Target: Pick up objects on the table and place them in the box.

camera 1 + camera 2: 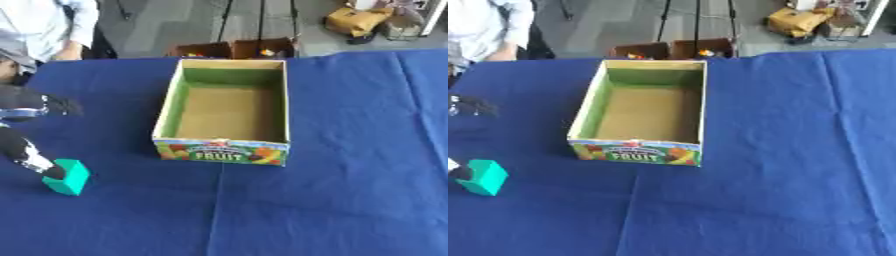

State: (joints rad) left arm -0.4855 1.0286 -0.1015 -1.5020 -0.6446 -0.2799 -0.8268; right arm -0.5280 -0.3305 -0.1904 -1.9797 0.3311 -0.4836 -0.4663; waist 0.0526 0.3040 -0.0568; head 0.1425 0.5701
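Note:
A teal block point(68, 176) rests on the blue tablecloth near the left edge, in front of and to the left of the box. My left hand point(26, 152) comes in from the left edge and hangs over the block's upper left side; most of the hand is cut off by the view's edge. The cardboard box point(220, 150), with a "FRUIT" label on its front wall and green inner walls, stands open in the middle of the table with nothing inside. My right hand shows in neither view.
The blue cloth point(350, 175) covers the whole table. Two small open cartons point(232, 49) stand just past the far edge. A person's sleeve point(52, 25) is at the far left corner. A yellow bag point(354, 20) lies on the floor behind.

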